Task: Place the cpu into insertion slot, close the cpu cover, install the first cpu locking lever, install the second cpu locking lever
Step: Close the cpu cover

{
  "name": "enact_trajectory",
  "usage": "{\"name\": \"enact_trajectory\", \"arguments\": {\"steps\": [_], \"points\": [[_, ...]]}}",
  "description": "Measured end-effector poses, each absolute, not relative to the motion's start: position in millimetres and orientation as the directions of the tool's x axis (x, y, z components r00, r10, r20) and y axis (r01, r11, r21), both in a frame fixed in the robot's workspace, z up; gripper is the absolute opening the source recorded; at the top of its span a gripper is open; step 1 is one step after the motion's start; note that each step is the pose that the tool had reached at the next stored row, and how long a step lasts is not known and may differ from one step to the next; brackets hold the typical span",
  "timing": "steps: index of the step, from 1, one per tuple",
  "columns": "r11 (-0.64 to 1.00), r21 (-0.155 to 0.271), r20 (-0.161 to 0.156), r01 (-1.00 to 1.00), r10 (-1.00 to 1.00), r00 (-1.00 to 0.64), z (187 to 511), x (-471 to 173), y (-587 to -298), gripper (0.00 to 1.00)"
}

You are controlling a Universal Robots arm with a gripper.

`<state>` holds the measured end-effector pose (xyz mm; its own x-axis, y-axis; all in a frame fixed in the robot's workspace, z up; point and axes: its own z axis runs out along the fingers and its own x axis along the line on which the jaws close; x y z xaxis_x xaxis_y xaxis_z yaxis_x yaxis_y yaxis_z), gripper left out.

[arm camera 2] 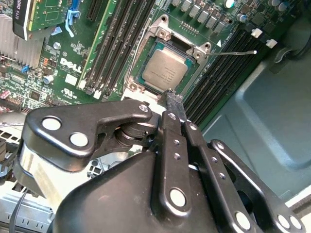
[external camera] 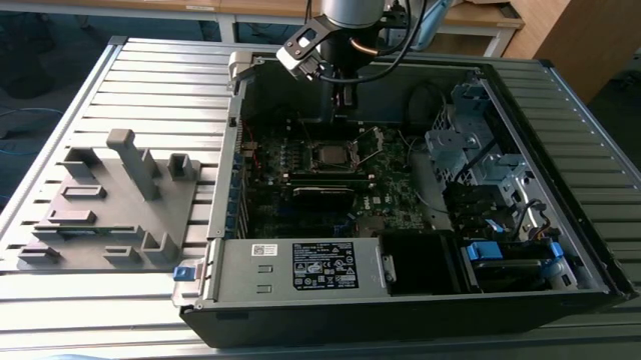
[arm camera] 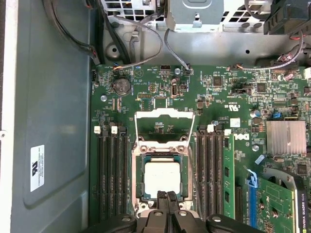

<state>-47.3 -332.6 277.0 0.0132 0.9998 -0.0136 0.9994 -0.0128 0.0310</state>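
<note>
Black linkage bars of my own gripper [arm camera 2: 174, 97] crowd the foreground of the second wrist view, tapering to two fingers pressed together, with nothing that I can see pinched between them. Just past those tips lies the cpu [arm camera 2: 166, 70], flat and silver-grey, seated square in the insertion slot [arm camera: 140, 160], so I judge the first step of the task done.

From the first wrist view my fingertips [arm camera: 163, 195] hang over the slot's nearest edge, well above the chip; they do not touch it. The cpu cover [arm camera: 165, 113] stands swung open on the opposite side of the slot, so the chip lies between me and the cover. Its hinge line seems to run crosswise to my fingers, while the long memory slots [arm camera: 112, 174] on either side of the socket run along the direction of my fingers.

One thin locking lever [arm camera 2: 235, 52] sticks out free from a corner of the socket, not hooked down.

Seen in the exterior view, I hang nearly straight down into the open computer case [external camera: 300, 264], above the motherboard [external camera: 391, 196].
</note>
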Motion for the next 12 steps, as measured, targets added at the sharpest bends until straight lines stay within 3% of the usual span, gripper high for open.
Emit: {"name": "enact_trajectory", "arguments": {"steps": [12], "points": [[-0.013,0.031,-0.013,0.999,1.000,0.013,273.8,-47.3,-332.6,0.11]]}}
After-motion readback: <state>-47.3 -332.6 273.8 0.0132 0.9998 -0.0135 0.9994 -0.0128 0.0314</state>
